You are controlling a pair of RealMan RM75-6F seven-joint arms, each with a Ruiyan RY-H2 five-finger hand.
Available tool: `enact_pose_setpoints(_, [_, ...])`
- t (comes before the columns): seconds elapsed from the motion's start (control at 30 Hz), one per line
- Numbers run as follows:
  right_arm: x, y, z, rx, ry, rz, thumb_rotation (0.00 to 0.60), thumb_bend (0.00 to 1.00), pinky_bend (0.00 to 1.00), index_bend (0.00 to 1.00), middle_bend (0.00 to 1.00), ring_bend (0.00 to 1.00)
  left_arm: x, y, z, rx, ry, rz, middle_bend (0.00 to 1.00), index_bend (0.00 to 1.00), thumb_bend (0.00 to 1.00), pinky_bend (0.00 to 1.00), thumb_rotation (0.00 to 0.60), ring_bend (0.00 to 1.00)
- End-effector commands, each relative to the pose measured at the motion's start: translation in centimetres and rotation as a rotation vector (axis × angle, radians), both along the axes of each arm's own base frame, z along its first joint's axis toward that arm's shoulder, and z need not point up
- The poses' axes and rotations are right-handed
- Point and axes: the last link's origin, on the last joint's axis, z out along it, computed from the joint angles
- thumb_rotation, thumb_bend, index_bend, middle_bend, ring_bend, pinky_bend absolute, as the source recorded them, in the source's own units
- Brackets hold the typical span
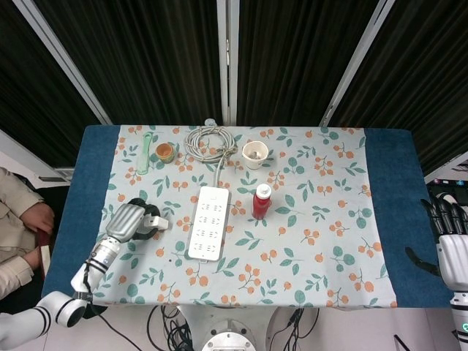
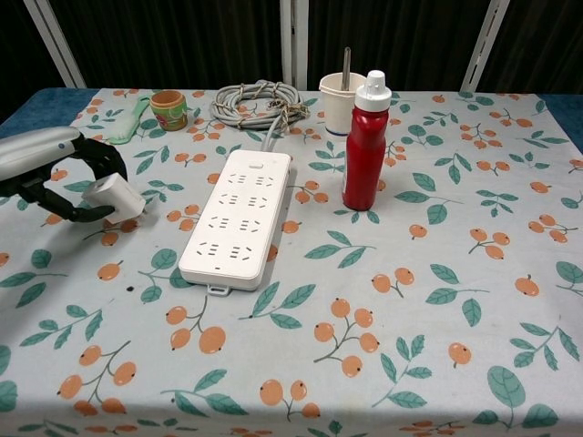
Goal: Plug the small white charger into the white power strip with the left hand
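My left hand grips the small white charger over the floral-clothed counter, left of the white power strip; dark curtains hang behind.

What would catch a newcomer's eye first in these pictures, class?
Probably the red bottle standing upright mid-table, just right of the long white power strip. Next, at the table's left edge, the left hand closed around the small white charger.

the left hand is held low at the table's left side, its dark fingers curled around the small white charger. the right hand is kept off the right edge, fingers apart.
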Motion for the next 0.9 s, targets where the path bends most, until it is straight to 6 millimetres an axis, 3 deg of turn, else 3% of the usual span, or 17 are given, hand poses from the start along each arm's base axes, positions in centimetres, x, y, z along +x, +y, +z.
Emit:
enact_pose_setpoints(0.03, [0.0, 0.0, -0.1, 0.003, -0.002, 0.004, 0.6, 0.13, 0.0, 0.0, 0.02, 0.0, 2.1, -0.1, 1.0, -0.003, -0.031, -0.067, 0.68, 0.63, 0.45, 0.51, 0.6, 0.5])
enact_pose_setpoints(0.23, [0.0, -0.1, -0.2, 0.01, -0.001, 0.012, 0.6, 0.13, 0.0, 0.0, 0.02, 0.0, 7.0, -0.5, 1.7, -0.036, 0.002, -0.212, 0.69, 0.64, 0.49, 0.52, 0.6, 0.51])
enact_pose_setpoints(0.5, [-0.2, -0.2, -0.2, 0.015, -0.004, 0.012, 0.6, 0.13, 0.0, 0.0, 0.02, 0.0, 12.0, 0.1, 0.5, -0.099, 0.144, -0.316, 0.7, 0.64, 0.49, 0.5, 0.6, 0.51])
enact_pose_setpoints(0.9, [-0.6, 0.0, 0.0, 0.009, -0.008, 0.003, 0.6, 0.13, 0.0, 0.0, 0.02, 0.0, 13.2, 0.7, -1.5, -0.139, 0.248, -0.262, 0.7, 0.64, 0.49, 0.49, 0.6, 0.51])
